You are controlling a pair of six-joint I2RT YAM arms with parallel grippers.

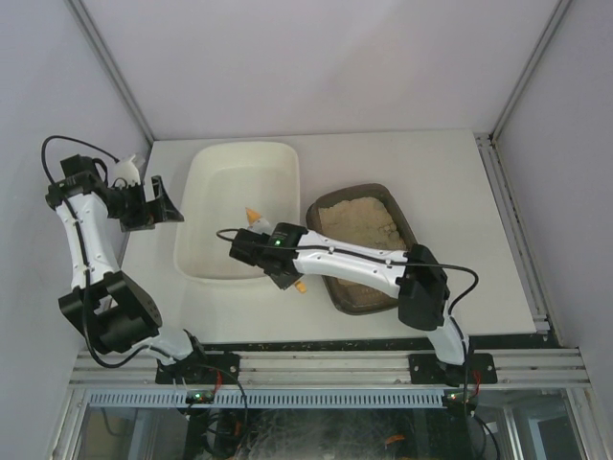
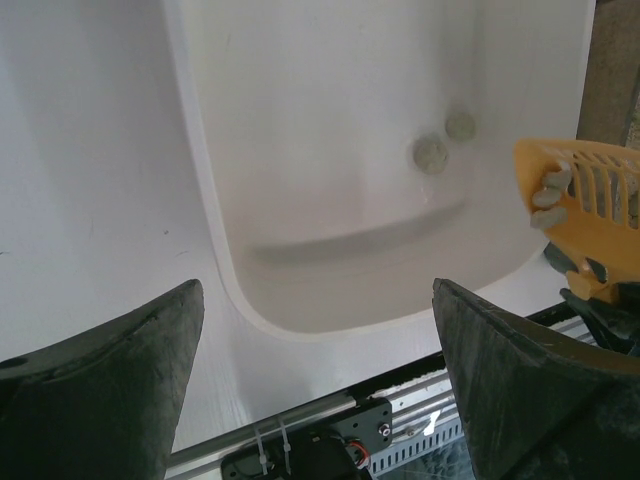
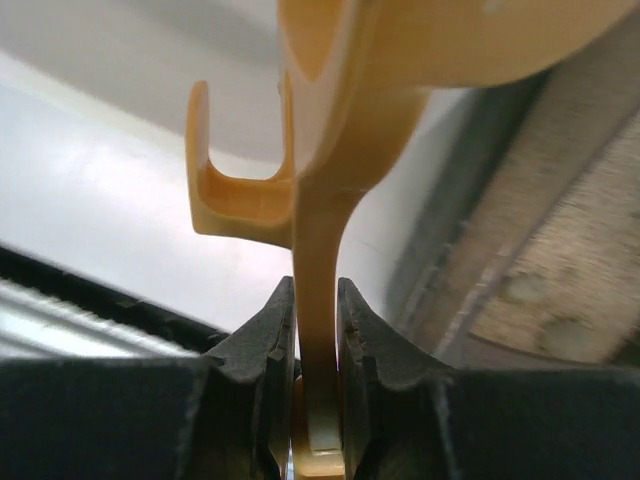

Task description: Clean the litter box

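The dark grey litter box (image 1: 370, 295) with beige litter sits right of the cream-white tub (image 1: 199, 209). My right gripper (image 1: 271, 251) is shut on the handle of an orange slotted scoop (image 1: 254, 216), whose head is over the tub's right side. In the right wrist view the fingers (image 3: 270, 330) pinch the scoop handle (image 3: 320, 230), with the litter box (image 3: 560, 270) to the right. In the left wrist view the scoop (image 2: 590, 210) carries grey clumps (image 2: 550, 187), and two clumps (image 2: 431, 153) lie in the tub (image 2: 300, 300). My left gripper (image 1: 165, 203) (image 2: 315, 290) is open and empty, left of the tub.
The litter box corner (image 2: 612, 70) shows at the top right of the left wrist view. The metal rail (image 1: 326, 369) with the arm bases runs along the near table edge. Enclosure walls stand at the left, back and right.
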